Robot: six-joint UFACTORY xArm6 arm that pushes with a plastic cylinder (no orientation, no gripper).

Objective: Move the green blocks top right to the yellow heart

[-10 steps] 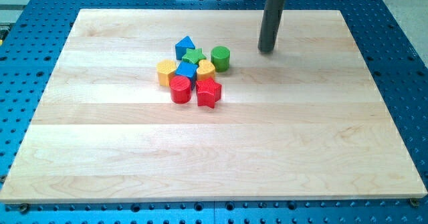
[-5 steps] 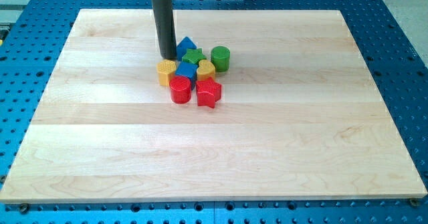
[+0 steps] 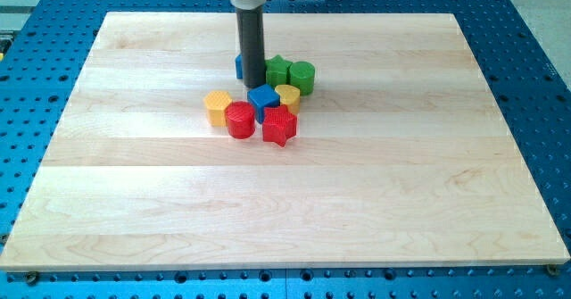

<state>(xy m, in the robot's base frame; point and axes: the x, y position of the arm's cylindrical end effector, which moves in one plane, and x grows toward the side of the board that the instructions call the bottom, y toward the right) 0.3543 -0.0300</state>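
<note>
My tip (image 3: 254,85) is down in the cluster of blocks near the middle of the bench (image 3: 134,201), somewhat toward its top edge; there is no pincer on this rod. The tip sits just left of the green star (image 3: 278,68), with the green cylinder (image 3: 302,77) touching the star's right side. A blue block (image 3: 240,66) peeks out behind the rod. Just below the tip lies the blue cube (image 3: 264,99), the yellow heart (image 3: 287,96) to its right, below the green pair. The yellow hexagon (image 3: 217,106), red cylinder (image 3: 239,120) and red star (image 3: 279,125) lie at the lower side of the cluster.
</note>
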